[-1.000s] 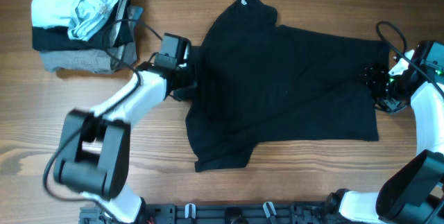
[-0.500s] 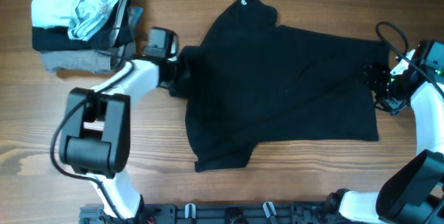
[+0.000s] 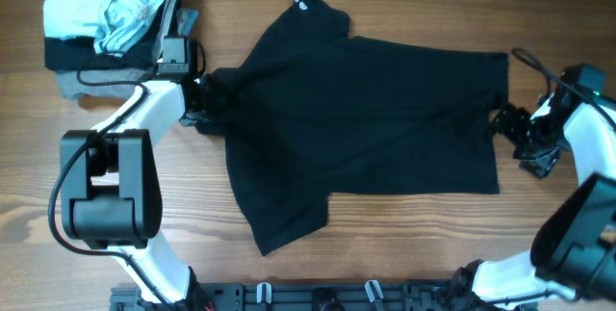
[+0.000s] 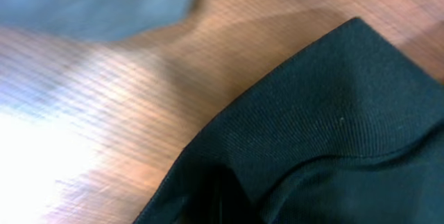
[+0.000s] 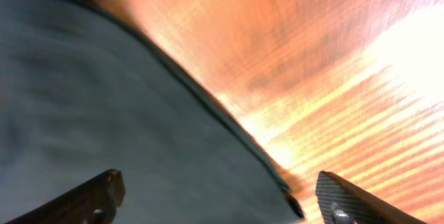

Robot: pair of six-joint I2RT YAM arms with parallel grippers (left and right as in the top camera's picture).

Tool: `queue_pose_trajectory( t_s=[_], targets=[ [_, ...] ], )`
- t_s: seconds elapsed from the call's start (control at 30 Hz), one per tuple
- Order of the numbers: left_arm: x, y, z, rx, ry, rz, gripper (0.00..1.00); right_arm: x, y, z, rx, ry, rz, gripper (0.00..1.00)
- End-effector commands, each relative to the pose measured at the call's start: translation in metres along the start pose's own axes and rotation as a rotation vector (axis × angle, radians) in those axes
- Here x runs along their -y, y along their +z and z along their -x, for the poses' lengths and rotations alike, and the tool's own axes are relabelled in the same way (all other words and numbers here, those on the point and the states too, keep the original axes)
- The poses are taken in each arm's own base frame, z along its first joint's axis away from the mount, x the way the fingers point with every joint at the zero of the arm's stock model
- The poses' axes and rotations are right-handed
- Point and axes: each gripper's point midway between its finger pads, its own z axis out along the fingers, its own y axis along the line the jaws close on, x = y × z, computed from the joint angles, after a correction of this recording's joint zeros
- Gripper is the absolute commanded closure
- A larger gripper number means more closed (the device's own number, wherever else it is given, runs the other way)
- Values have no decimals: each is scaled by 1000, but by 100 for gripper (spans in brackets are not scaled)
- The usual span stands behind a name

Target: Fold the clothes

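Left tool (image 3: 205, 109) tips hidden in bunched shirt (image 3: 356, 128); white print (image 3: 302, 3) too small to read.

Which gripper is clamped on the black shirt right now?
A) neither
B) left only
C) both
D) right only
B: the left gripper is shut on the bunched edge of the black shirt, while the right gripper is open, its fingers wide apart.

wide-spread pincer (image 5: 218, 186) hangs over the shirt (image 5: 104, 99) edge.
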Motion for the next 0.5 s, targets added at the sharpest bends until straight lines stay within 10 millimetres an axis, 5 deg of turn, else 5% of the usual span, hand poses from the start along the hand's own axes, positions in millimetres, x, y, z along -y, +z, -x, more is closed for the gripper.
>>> queue_pose_trajectory(
  t_s=[0.0, 0.33, 0.4, 0.47],
  targets=[
    [-28, -5, -5, 4, -25, 102, 92, 17, 26, -22, -146, 104, -85, 18],
    [-4, -28, -6, -7, 118, -22, 73, 26, 55, -56, -266, 143, -14, 25],
    [3, -33, -7, -10, 144, -62, 72, 27, 62, -59, -258, 162, -14, 45],
    [10, -46, -2, 15, 150, -97, 71, 28, 64, -58, -248, 161, -13, 86]
  ],
)
